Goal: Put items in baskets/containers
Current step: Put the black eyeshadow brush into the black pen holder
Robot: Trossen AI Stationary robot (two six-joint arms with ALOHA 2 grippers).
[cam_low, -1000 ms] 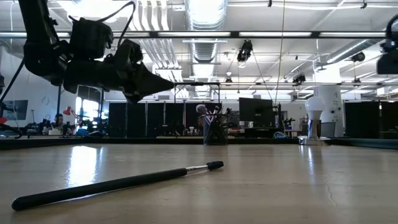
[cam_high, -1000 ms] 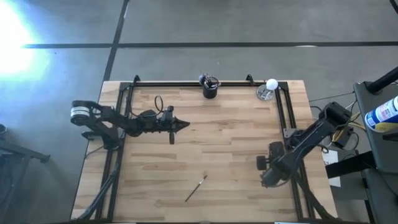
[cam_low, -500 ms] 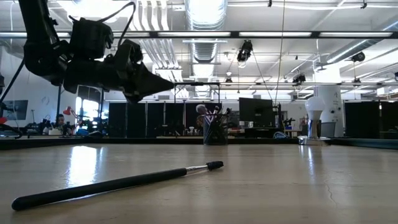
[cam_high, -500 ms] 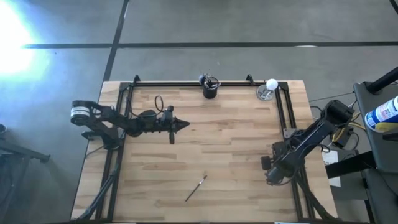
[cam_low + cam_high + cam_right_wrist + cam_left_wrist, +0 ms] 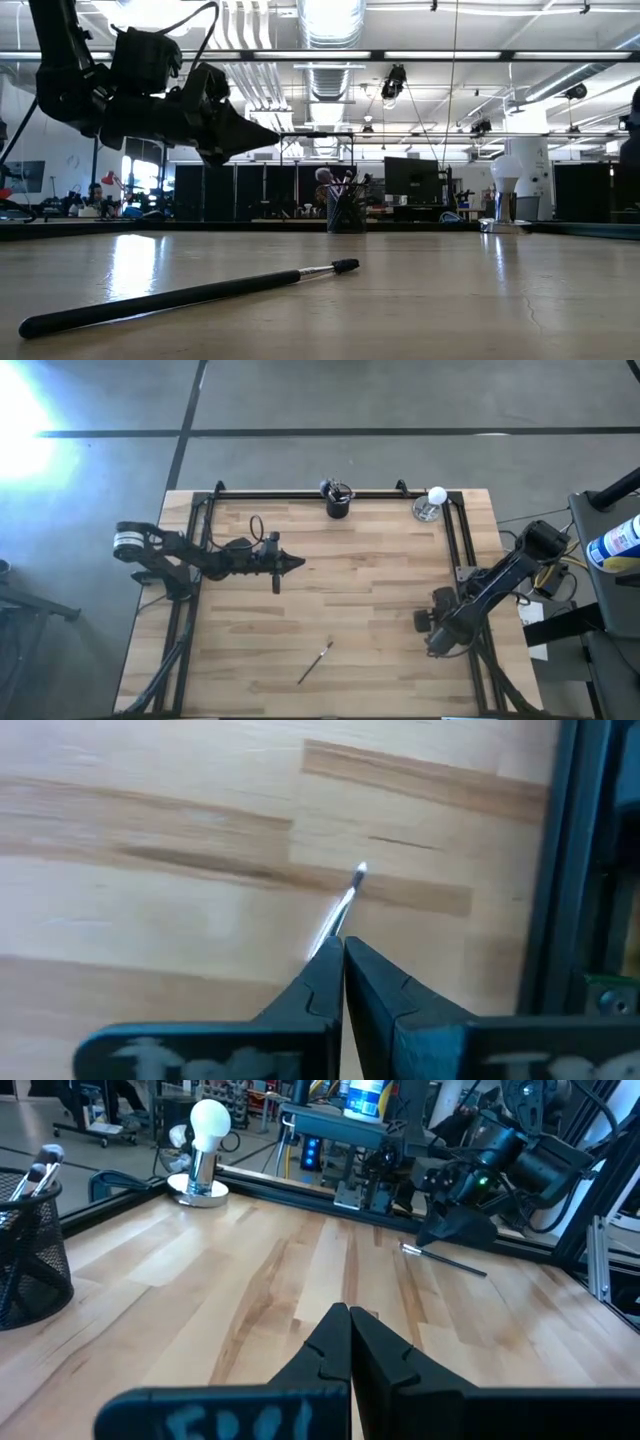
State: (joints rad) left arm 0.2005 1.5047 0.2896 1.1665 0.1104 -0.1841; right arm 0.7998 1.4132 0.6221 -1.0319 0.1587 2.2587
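Most of the brushes already stand in the black cup (image 5: 339, 501) at the far edge of the table (image 5: 380, 590). One loose brush (image 5: 315, 662) lies well short of the cup, toward the near edge. The right gripper (image 5: 343, 952), far from the cup at the table's right rim, is empty just over a thin brush (image 5: 343, 905). The left gripper (image 5: 349, 1342) hovers, jaws pressed together, empty. I'd say two remain.

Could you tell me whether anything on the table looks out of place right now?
One brush lies loose on the table's near half, far from the black cup holding the others. The right hand is empty just over a thin brush; the left hand hovers shut.
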